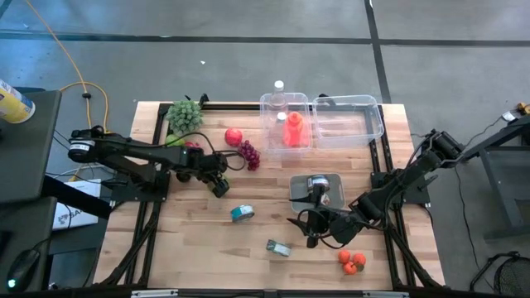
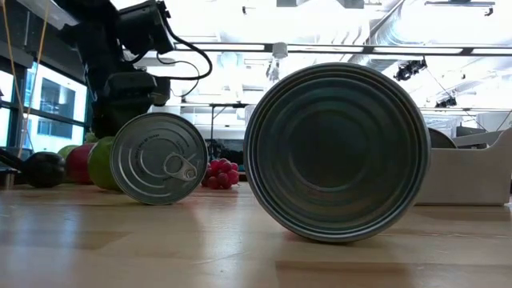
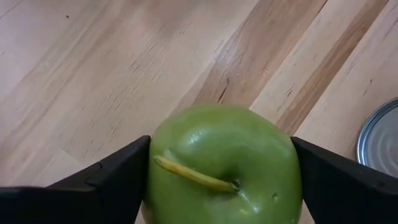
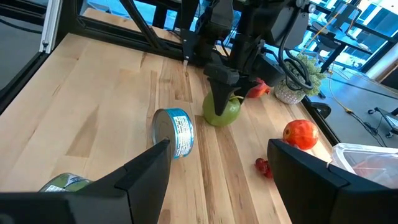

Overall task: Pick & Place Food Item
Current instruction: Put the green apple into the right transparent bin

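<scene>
A green apple (image 3: 224,168) stands on the wooden table (image 1: 190,240), left of its middle, with its stem up. My left gripper (image 1: 219,185) is over it and shut on it; the right wrist view shows the apple (image 4: 222,113) beneath those dark fingers. My right gripper (image 4: 217,180) hangs open above the table's near right part, with nothing between its fingers. It faces the apple and a blue-labelled can (image 4: 175,134) lying on its side. My left gripper pinches the green apple between its two fingers, one finger (image 3: 118,180) on each of two opposite sides (image 3: 158,186). The fingers come steeply from above, slanting down. The apple sits upright with its underside on the table.
A red apple (image 1: 234,136), red grapes (image 1: 249,155) and a leafy green bunch (image 1: 184,114) lie behind the apple. Two clear bins (image 1: 352,116) stand at the back; one holds a red bottle (image 1: 294,130). Two cans (image 1: 242,213) (image 1: 278,247), small orange fruits (image 1: 352,261) and a grey bin (image 1: 316,189) lie nearer.
</scene>
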